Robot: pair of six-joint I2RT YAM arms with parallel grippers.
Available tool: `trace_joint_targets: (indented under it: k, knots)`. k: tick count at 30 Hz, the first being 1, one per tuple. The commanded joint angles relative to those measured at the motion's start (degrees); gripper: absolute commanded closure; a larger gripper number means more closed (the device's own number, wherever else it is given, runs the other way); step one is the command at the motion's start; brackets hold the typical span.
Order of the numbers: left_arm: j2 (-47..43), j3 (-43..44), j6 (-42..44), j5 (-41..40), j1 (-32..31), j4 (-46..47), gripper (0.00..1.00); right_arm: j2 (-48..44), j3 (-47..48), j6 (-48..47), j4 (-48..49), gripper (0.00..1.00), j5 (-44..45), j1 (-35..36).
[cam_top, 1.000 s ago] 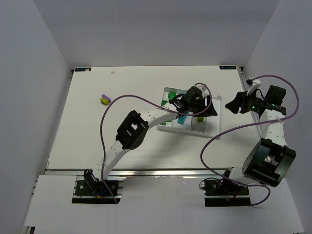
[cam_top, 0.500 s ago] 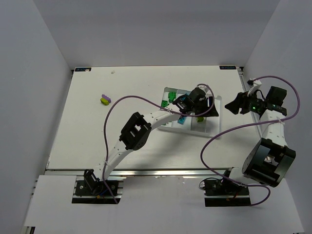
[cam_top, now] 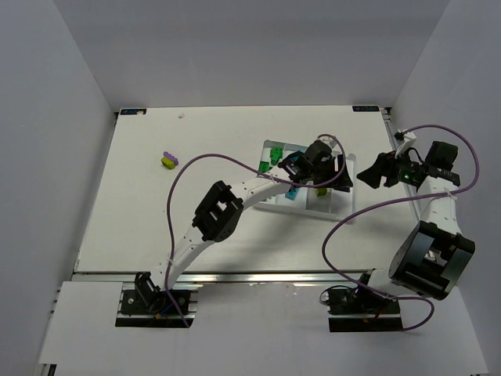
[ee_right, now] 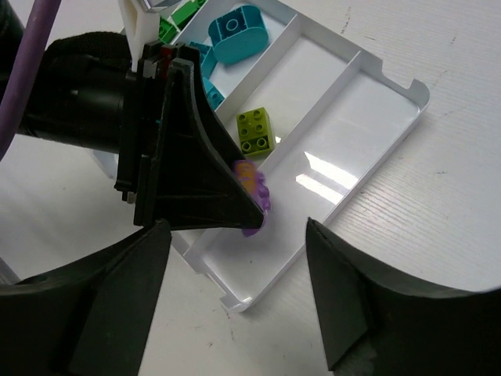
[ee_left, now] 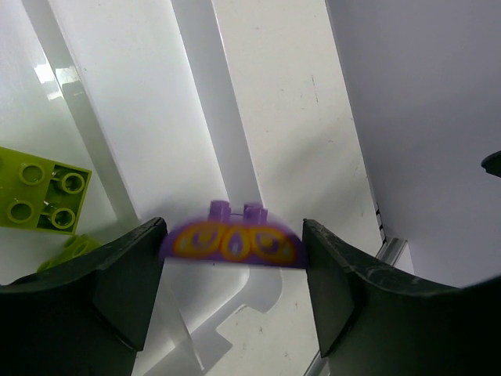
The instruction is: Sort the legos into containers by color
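1. The left pincer [ee_left: 234, 268] hangs low over the white tray [ee_right: 407, 88], which lies at about 3 o'clock on the tabletop [cam_top: 156, 227]. This puts its load above a compartment rather than over bare surface.
2. A purple brick with yellow markings [ee_left: 232, 243] spans the gap between the widely parted fingers, studs up and an end against each. The brick is blurred while the fingers are sharp, so I cannot tell whether it is clamped or slipping free.
3. In the right wrist view the brick sits over the outermost compartment, where no bricks show. I judge that lane is meant for purple.
4. The neighbouring lane holds a lime brick [ee_right: 256, 129], and the one beyond holds teal bricks [ee_right: 235, 33]. Each colour has its own lane, which is probably why the purple goes elsewhere.
5. The right pincer [ee_right: 235, 235] waits at the tray's 3 o'clock side, spread wide and holding nothing. It is probably standing clear of the left arm.
6. A purple piece [cam_top: 167, 154] and a lime piece [cam_top: 166, 164] lie touching at 10 o'clock on the tabletop, unsorted.
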Motion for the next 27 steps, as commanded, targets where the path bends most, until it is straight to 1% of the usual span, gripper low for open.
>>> trace_joint_targets:
  k: [1,3,7,9,10,13,15,16,17,18,19,20,21,22,23,24,25,26,27]
  knots:
    - [-1.5,1.9,0.3,-0.1,-0.3,-0.4,0.2,0.5,0.7,-4.2,-3.1,0.24,-2.8,-0.3]
    - [-1.4,1.9,0.3,-0.1,-0.3,-0.4,0.17,0.8,0.9,-5.9,-4.7,0.19,-3.3,-0.3]
    - [-1.6,1.9,0.0,-0.3,-0.3,-0.3,0.17,1.4,1.8,-8.7,-7.4,0.16,-4.8,-0.3]
    - [-2.5,1.9,0.2,-1.1,-0.3,-0.2,0.17,2.3,2.9,-10.9,-10.4,0.13,-6.0,-0.3]
    - [-3.1,1.8,0.3,-1.7,-0.2,0.0,0.18,2.5,3.5,-12.3,-11.8,0.12,-7.2,-0.3]
    - [-5.9,0.9,1.1,-4.1,0.2,0.0,0.24,3.9,5.6,-16.1,-16.0,0.12,-8.7,-0.2]
    - [-9.8,-2.6,1.3,-5.6,1.0,1.1,0.28,4.7,7.2,-19.0,-18.4,0.12,-9.7,-0.2]
    - [-11.7,-4.8,1.4,-6.1,1.3,2.1,0.32,4.8,7.6,-19.2,-18.6,0.12,-10.0,0.0]
    - [-13.8,-10.4,1.5,-6.5,1.6,3.1,0.39,5.0,8.2,-20.5,-19.0,0.12,-10.2,0.1]
    - [-16.0,-13.7,1.6,-7.6,2.2,5.6,0.45,5.2,8.7,-21.8,-20.3,0.12,-10.4,1.1]
    - [-20.7,-16.8,1.7,-8.1,2.7,6.8,0.51,5.3,9.2,-23.3,-21.1,0.12,-10.1,1.9]
    - [-22.9,-19.9,1.7,-8.4,3.2,7.8,0.66,5.4,9.6,-26.0,-21.7,0.11,-9.6,2.8]
    - [-25.2,-25.7,1.7,-8.8,4.4,9.2,0.74,5.3,10.0,-27.5,-22.8,0.11,-8.7,4.9]
    - [-29.7,-28.3,1.8,-9.6,5.1,9.7,0.79,5.1,10.0,-29.0,-23.1,0.11,-7.9,6.0]
    - [-32.0,-31.0,2.0,-10.0,5.7,10.1,0.85,4.6,9.9,-30.1,-23.1,0.11,-7.1,7.3]
    - [-34.1,-36.1,2.2,-10.4,7.3,10.3,0.94,4.2,9.1,-32.6,-23.0,0.11,-6.1,9.8]
    - [-36.4,-38.6,2.4,-10.5,8.5,10.3,0.97,3.9,8.6,-34.2,-23.2,0.11,-6.1,10.8]
    - [-40.8,-41.2,2.4,-10.5,9.6,10.4,0.99,3.2,8.1,-37.3,-24.1,0.11,-6.7,11.6]
    - [-43.1,-46.5,2.3,-10.5,12.3,10.3,0.99,3.1,6.6,-41.7,-24.6,0.11,-8.1,13.2]
